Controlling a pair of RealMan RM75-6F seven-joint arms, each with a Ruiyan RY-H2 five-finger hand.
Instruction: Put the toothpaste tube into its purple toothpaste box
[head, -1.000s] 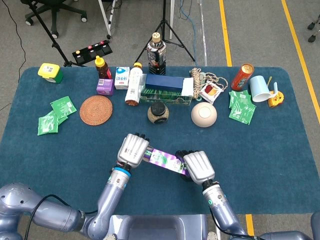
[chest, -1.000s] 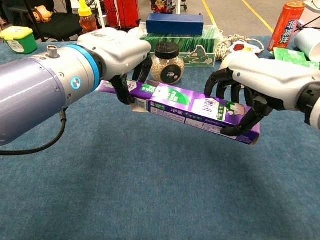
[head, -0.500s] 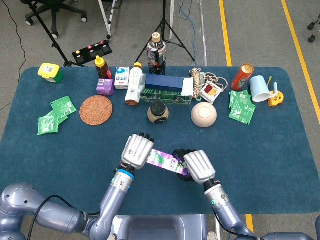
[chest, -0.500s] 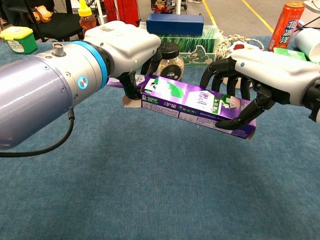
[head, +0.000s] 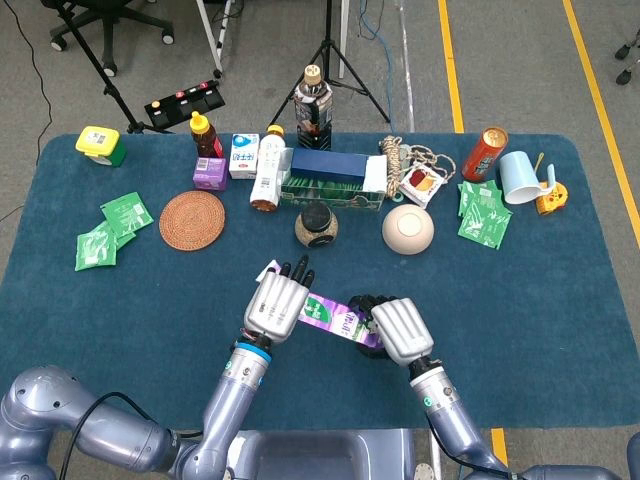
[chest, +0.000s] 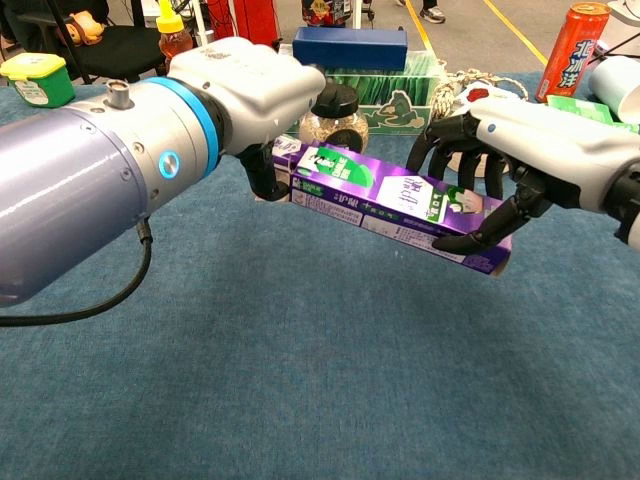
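The purple toothpaste box (head: 328, 318) (chest: 392, 201) hangs above the blue table, tilted down toward its right end. My left hand (head: 278, 303) (chest: 248, 88) is open at the box's left end, its dark fingers (chest: 262, 176) straightened. Around the box's right end my right hand (head: 402, 331) (chest: 525, 140) grips from above, one fingertip under the lower edge. No toothpaste tube shows in either view; whether it sits inside the box cannot be told.
Behind the hands stand a dark-lidded jar (head: 318, 225), a beige bowl (head: 407, 228) and a round woven coaster (head: 191, 220). Bottles and a blue box (head: 328, 163) line the back. Green packets (head: 110, 230) lie at the left, a red can (head: 484, 153) and cup (head: 520, 176) at the right.
My left hand has moved right and away from me with the box's left end, which rose. The box now lies closer to the jar; my right hand kept its grip.
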